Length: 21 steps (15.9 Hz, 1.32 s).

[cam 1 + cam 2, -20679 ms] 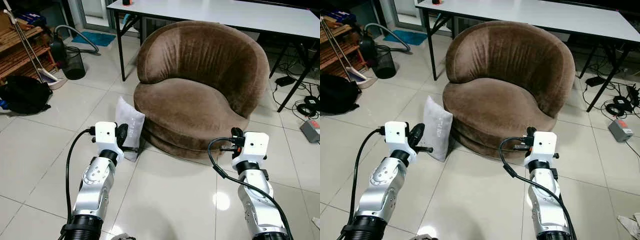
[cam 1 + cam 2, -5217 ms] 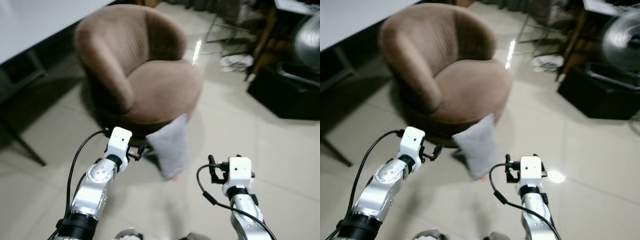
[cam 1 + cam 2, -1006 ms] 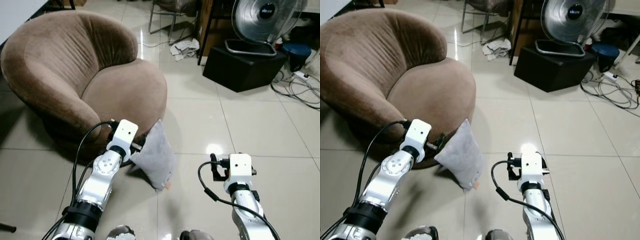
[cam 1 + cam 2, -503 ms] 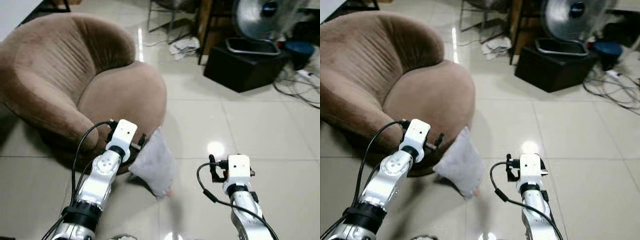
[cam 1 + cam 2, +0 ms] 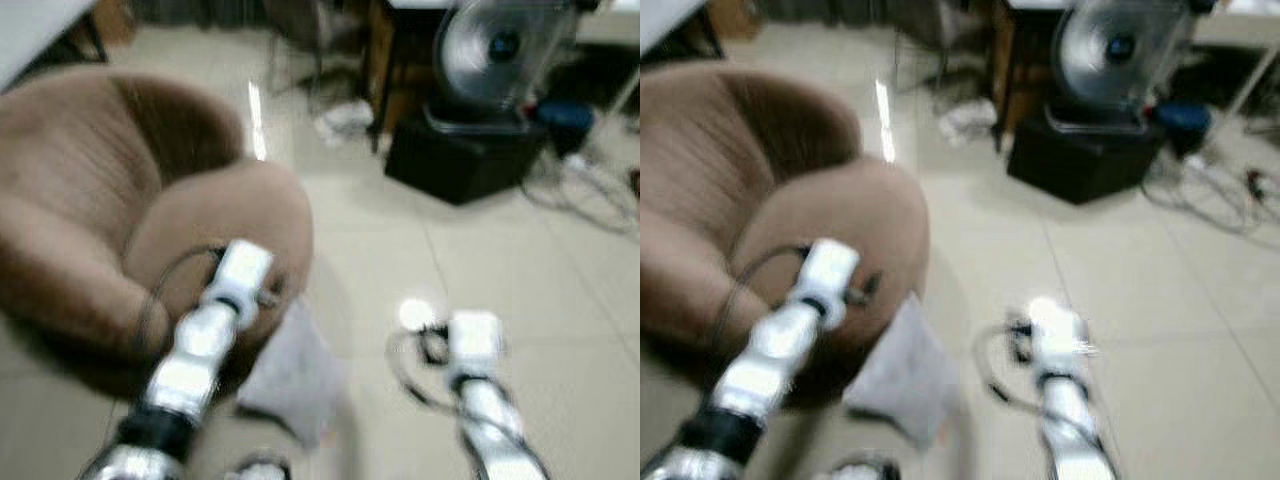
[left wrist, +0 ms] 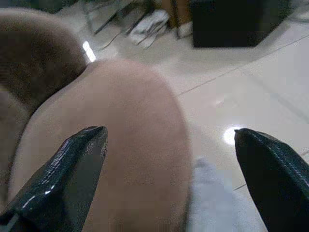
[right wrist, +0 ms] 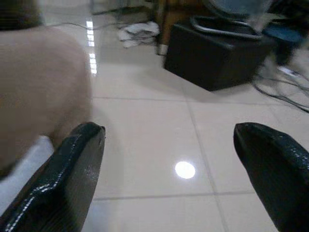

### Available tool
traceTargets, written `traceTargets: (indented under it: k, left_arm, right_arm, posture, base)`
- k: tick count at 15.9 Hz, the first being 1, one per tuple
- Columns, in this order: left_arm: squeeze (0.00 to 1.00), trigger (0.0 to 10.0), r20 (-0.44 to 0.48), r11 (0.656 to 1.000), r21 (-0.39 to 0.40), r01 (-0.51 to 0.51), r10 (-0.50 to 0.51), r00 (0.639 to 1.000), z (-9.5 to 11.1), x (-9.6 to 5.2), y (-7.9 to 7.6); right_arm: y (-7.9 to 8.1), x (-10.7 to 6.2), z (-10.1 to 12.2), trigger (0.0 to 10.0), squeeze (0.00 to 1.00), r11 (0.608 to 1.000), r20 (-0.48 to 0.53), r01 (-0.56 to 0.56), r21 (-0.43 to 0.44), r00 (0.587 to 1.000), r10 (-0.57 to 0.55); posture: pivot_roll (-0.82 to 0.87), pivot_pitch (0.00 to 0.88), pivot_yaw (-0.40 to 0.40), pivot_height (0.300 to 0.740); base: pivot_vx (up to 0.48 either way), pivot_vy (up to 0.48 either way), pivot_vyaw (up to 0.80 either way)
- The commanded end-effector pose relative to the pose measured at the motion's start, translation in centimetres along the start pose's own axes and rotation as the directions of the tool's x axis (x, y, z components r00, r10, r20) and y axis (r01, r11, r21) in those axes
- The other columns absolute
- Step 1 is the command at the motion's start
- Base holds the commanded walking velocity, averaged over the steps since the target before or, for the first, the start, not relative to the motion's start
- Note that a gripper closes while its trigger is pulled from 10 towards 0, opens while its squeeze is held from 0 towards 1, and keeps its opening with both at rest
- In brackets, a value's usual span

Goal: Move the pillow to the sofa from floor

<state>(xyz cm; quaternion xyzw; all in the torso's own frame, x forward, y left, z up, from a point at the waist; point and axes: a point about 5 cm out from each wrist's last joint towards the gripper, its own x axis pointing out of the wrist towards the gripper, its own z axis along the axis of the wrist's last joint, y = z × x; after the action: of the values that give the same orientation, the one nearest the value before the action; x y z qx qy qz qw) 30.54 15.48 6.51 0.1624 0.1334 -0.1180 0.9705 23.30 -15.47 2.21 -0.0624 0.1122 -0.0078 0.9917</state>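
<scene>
Both silver arms reach forward toward twelve o'clock, blurred. The left gripper of two long black fingers [image 6: 169, 164] gapes wide. The right gripper of matching black fingers [image 7: 169, 164] is equally spread.

we look along our left gripper [image 6: 169, 140], its two black fingers [image 6: 72, 169] spread wide apart with nothing between them. past them sits the brown sofa [image 6: 111, 140], its rounded seat cushion in the middle and the darker backrest rising beyond one finger. a corner of the pale grey pillow [image 6: 212, 203] shows low beside the seat's edge, blurred. the glossy tiled floor [image 6: 251, 92] carries bright light spots, and a black box [image 6: 236, 21] and crumpled white cloth [image 6: 149, 24] lie farther off.
</scene>
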Motion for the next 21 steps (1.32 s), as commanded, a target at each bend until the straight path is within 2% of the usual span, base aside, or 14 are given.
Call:
traceTargets:
  k: [1, 4, 6, 7, 8, 9, 10, 13, 15, 17, 18, 19, 20, 21]
  left_arm:
    - [0.00, 10.0, 0.006, 1.000, 0.005, 0.005, -0.005, 1.000, 0.2, 0.1, -0.7]
    - [0.00, 10.0, -0.028, 1.000, 0.000, -0.009, 0.009, 1.000, -0.3, 0.0, -0.9]
    - [0.00, 10.0, -0.011, 0.999, -0.007, -0.040, 0.040, 0.999, -0.1, 0.2, -0.7]
    - [0.00, 10.0, -0.011, 0.997, 0.003, -0.073, 0.073, 0.997, 0.1, 0.4, -0.6]
    - [0.00, 10.0, 0.003, 0.993, 0.066, -0.097, 0.097, 0.995, 0.4, 0.7, -0.5]
    - [0.00, 10.0, 0.047, 0.993, 0.075, -0.093, 0.090, 0.995, 0.7, 0.8, -0.6]
    - [0.00, 10.0, 0.037, 1.000, 0.026, -0.017, 0.016, 0.999, 0.6, 0.7, -1.0]
    - [0.00, 10.0, 0.046, 1.000, 0.006, -0.019, 0.019, 0.999, 0.5, 0.5, -0.9]
    - [0.00, 10.0, 0.031, 0.999, 0.020, -0.043, 0.043, 0.999, 0.1, 0.5, -0.5]
    - [0.00, 10.0, 0.036, 0.998, -0.041, -0.037, 0.038, 0.999, 0.1, 0.5, -0.4]
    - [0.00, 10.0, 0.058, 0.998, -0.044, -0.039, 0.042, 0.997, 0.2, 0.5, -0.4]
    - [0.00, 10.0, 0.079, 0.998, -0.017, -0.056, 0.058, 0.995, 0.1, 0.5, -0.5]
    - [0.00, 10.0, 0.042, 0.983, 0.150, -0.109, 0.104, 0.994, -0.3, 0.5, -0.3]
    - [0.00, 10.0, 0.043, 0.989, 0.128, -0.080, 0.075, 0.996, -0.2, 0.4, -0.3]
  right_arm:
    - [-1.0, -0.3, -0.2, 10.0, 0.00, 1.000, -0.002, 0.023, -0.014, 1.000, -0.023]
    - [-1.0, -0.3, -0.3, 10.0, 0.00, 1.000, -0.003, 0.011, -0.021, 1.000, -0.011]
    - [-0.8, -0.3, -0.1, 10.0, 0.00, 1.000, 0.019, 0.000, -0.022, 1.000, 0.001]
    - [-0.8, -0.3, -0.1, 10.0, 0.00, 1.000, 0.019, 0.000, -0.025, 1.000, 0.000]
    - [-0.9, -0.3, -0.2, 10.0, 0.00, 1.000, 0.015, 0.002, -0.026, 1.000, -0.002]
    - [-0.9, -0.2, -0.2, 10.0, 0.00, 1.000, 0.014, 0.007, -0.024, 1.000, -0.007]
    - [-0.6, -0.1, -0.1, 10.0, 0.00, 0.999, 0.015, -0.026, -0.039, 1.000, 0.026]
    - [-0.6, -0.1, -0.3, 10.0, 0.00, 1.000, 0.009, -0.005, -0.014, 1.000, 0.005]
    - [-0.5, -0.1, -0.3, 10.0, 0.00, 1.000, 0.006, -0.001, -0.014, 1.000, 0.001]
    - [-0.5, -0.1, -0.4, 10.0, 0.00, 1.000, 0.003, 0.002, -0.008, 1.000, -0.002]
    - [-0.4, -0.1, -0.4, 10.0, 0.00, 1.000, 0.003, 0.000, -0.004, 1.000, 0.000]
    - [-0.4, -0.1, -0.4, 10.0, 0.00, 1.000, 0.004, 0.000, 0.003, 1.000, 0.000]
    - [-0.3, -0.1, -0.5, 10.0, 0.00, 1.000, -0.002, 0.005, 0.023, 1.000, -0.005]
    - [-0.3, -0.1, -0.5, 10.0, 0.00, 1.000, -0.001, 0.008, 0.028, 1.000, -0.008]
  posture:
    - [-0.04, 0.083, -0.002, 0.740]
    - [-0.04, 0.075, -0.003, 0.736]
    - [-0.04, 0.070, -0.003, 0.716]
    - [-0.03, 0.068, -0.003, 0.706]
    - [-0.03, 0.066, -0.003, 0.691]
    - [-0.03, 0.065, -0.003, 0.681]
    - [-0.03, 0.065, -0.002, 0.666]
    - [-0.03, 0.066, 0.000, 0.636]
    - [-0.03, 0.072, 0.003, 0.616]
    - [-0.02, 0.076, 0.004, 0.591]
    - [-0.02, 0.076, 0.004, 0.586]
    - [-0.02, 0.078, 0.004, 0.576]
    - [-0.02, 0.080, 0.004, 0.561]
    - [-0.02, 0.081, 0.003, 0.561]
  base:
    - [0.000, 0.000, 0.00]
    - [0.000, 0.000, 0.00]
    - [0.000, 0.000, 0.00]
    - [0.000, 0.000, 0.00]
    - [0.000, 0.000, 0.00]
    - [0.000, 0.000, 0.00]
    - [0.000, 0.000, 0.00]
    - [0.000, 0.000, 0.00]
    - [0.000, 0.000, 0.00]
    - [0.000, 0.000, 0.00]
    - [0.000, 0.000, 0.00]
    - [0.000, 0.000, 0.00]
    - [0.000, 0.000, 0.00]
    - [0.000, 0.000, 0.00]
